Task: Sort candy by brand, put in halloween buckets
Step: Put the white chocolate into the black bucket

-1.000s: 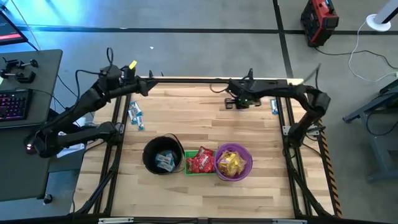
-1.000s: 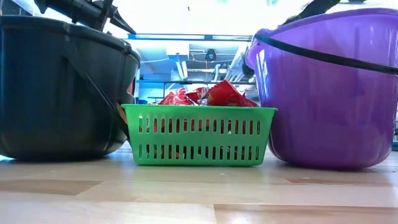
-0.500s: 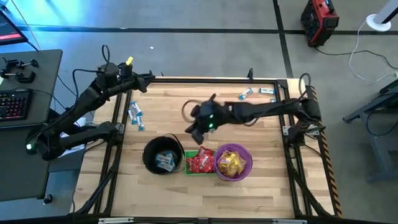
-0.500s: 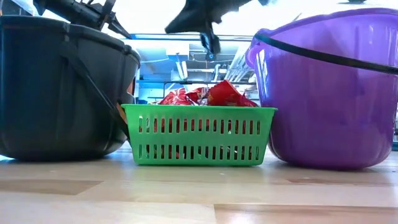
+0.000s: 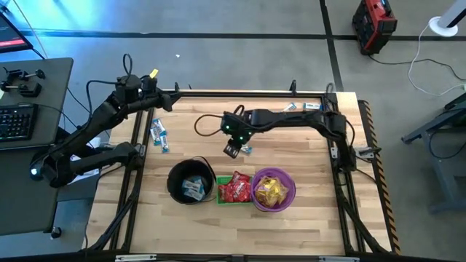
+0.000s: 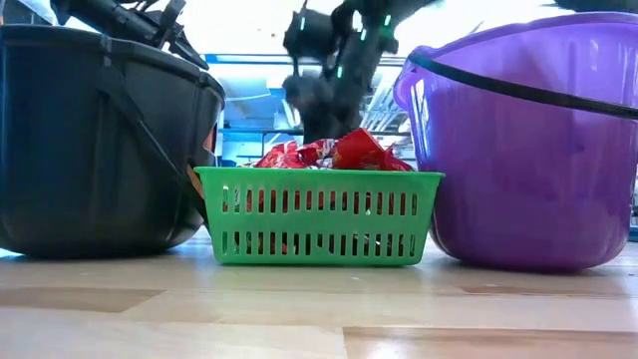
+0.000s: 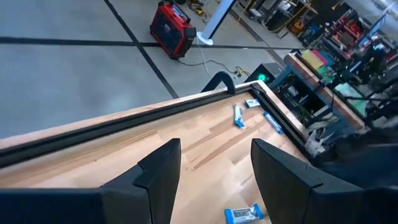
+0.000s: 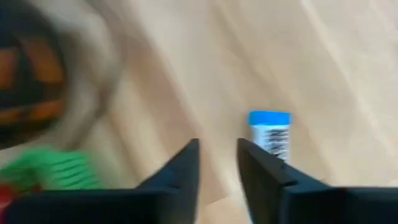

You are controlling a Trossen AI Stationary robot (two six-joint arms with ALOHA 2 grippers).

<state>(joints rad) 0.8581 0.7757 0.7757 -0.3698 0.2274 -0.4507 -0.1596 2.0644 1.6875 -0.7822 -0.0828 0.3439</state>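
High view: right gripper [image 5: 233, 149] beside blue-and-white candy [image 5: 246, 150], seemingly loose.

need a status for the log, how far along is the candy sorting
Mostly done: the black pail, green basket and purple bucket all hold candy. The right gripper is above a blue-and-white candy near the pail, its fingers apart. Left: blue-and-white candies near the left gripper and at the far edge.
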